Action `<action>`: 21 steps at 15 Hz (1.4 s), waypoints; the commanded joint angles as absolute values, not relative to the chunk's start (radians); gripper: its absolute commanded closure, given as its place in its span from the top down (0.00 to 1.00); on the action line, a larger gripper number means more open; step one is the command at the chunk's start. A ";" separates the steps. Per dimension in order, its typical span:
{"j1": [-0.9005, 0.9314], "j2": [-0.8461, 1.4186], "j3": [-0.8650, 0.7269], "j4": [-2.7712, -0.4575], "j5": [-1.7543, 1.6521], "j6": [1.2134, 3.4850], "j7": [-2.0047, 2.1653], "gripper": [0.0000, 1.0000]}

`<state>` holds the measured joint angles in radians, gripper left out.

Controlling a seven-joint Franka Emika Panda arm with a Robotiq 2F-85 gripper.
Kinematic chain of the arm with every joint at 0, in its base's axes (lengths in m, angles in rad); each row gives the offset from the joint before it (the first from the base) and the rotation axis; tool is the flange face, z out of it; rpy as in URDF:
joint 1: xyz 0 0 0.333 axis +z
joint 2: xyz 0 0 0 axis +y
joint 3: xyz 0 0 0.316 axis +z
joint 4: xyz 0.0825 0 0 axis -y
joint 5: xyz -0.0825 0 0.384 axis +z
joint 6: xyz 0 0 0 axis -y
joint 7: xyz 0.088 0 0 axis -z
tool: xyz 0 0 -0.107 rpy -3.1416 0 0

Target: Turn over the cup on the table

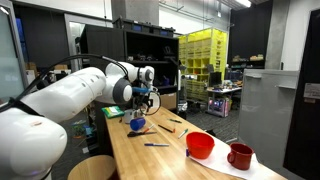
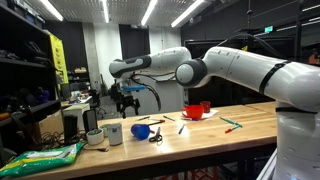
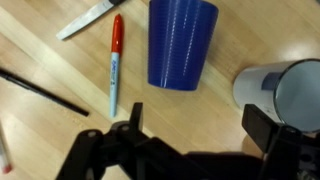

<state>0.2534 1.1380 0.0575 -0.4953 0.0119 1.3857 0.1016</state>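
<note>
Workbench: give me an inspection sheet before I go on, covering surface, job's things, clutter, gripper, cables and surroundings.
surface: light wood table, no spill seen.
job's things: blue cup seems to lie on its side on the table, apart from the fingers.
clutter: red marker beside the cup; scissors; white cup; red bowl and red mug further along the table.
grippers: gripper open, nothing between the fingers, hanging above the table near the cup.
cables: one cable loops at the arm's wrist; black cables on the table's end near the white cup.
surroundings: yellow racks behind; round stool by the table.
</note>
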 commanded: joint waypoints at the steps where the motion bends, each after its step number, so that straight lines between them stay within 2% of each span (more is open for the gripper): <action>1: 0.308 1.180 0.005 -0.345 -0.051 1.396 0.200 1.00; 4: 0.345 1.180 -0.037 -0.293 -0.093 1.397 0.311 1.00; 6: 0.380 1.136 -0.067 -0.359 -0.128 1.443 0.367 1.00; 11: 0.465 1.156 -0.137 -0.362 -0.233 1.482 0.424 1.00; 21: 0.468 1.159 -0.130 -0.358 -0.236 1.468 0.436 1.00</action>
